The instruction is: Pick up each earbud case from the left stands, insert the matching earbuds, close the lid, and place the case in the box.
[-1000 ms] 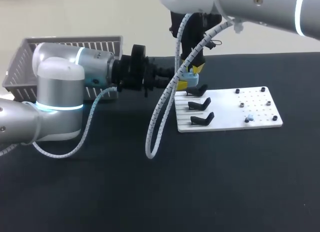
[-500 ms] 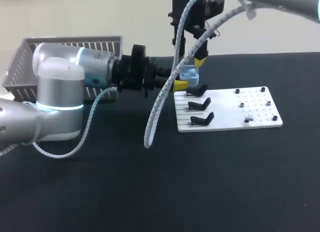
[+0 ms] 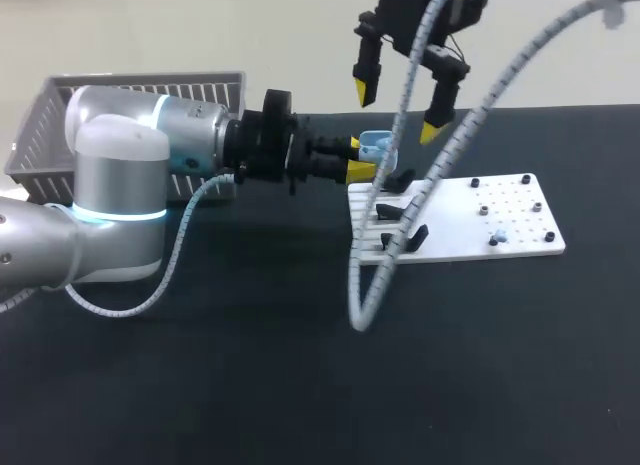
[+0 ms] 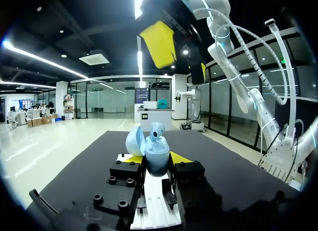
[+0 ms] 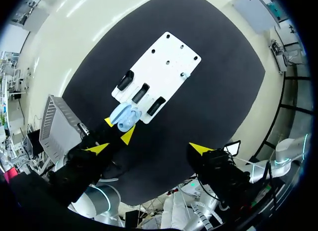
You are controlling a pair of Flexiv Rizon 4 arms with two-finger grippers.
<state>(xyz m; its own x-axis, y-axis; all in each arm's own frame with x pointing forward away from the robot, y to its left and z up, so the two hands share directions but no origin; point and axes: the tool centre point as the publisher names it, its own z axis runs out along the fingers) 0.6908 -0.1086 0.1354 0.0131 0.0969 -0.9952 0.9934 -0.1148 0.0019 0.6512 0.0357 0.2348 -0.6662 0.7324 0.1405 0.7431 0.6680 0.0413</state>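
Observation:
My left gripper (image 3: 356, 158) is shut on a light blue earbud case (image 3: 375, 145), held level just behind the white board's left end. In the left wrist view the case (image 4: 157, 159) sits between the yellow fingertips (image 4: 180, 158) with its lid (image 4: 134, 141) open, and one earbud (image 4: 158, 130) stands up out of it. My right gripper (image 3: 397, 110) hangs open above the case, well apart from it. The right wrist view looks straight down past its own open gripper (image 5: 149, 149) onto the case (image 5: 124, 115).
A white board (image 3: 520, 220) carries three empty black stands (image 3: 398, 180) on its left part and small pegs on the right, with a pale blue earbud (image 3: 497, 238) near its front. A grey basket (image 3: 40, 135) stands at the back left. My right arm's cable (image 3: 390, 235) dangles over the stands.
My right gripper has opened and lifted up and to the right, away from the case. The left arm and the case have stayed where they were.

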